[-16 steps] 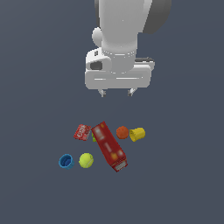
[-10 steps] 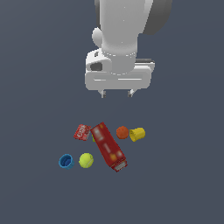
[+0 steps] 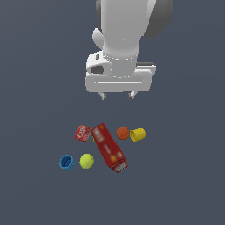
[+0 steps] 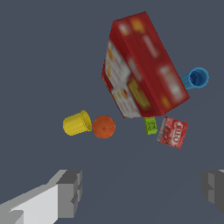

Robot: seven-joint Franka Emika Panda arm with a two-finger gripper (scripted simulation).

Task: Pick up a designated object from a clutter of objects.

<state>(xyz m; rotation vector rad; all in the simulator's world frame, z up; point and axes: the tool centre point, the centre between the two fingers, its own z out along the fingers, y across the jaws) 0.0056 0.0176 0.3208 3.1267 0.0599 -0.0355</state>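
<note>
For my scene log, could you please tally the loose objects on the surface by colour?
Red: 2, cracker box and small packet
Yellow: 1, cup
Blue: 1, cup
Orange: 1, ball
Yellow-green: 1, tennis ball
Green: 1, tiny piece
Total: 7

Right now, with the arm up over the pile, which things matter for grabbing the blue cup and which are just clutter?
For the job:
blue cup
gripper, open, above the pile

Just lying about:
red cracker box
tennis ball
orange ball
yellow cup
small red packet
small green piece
</note>
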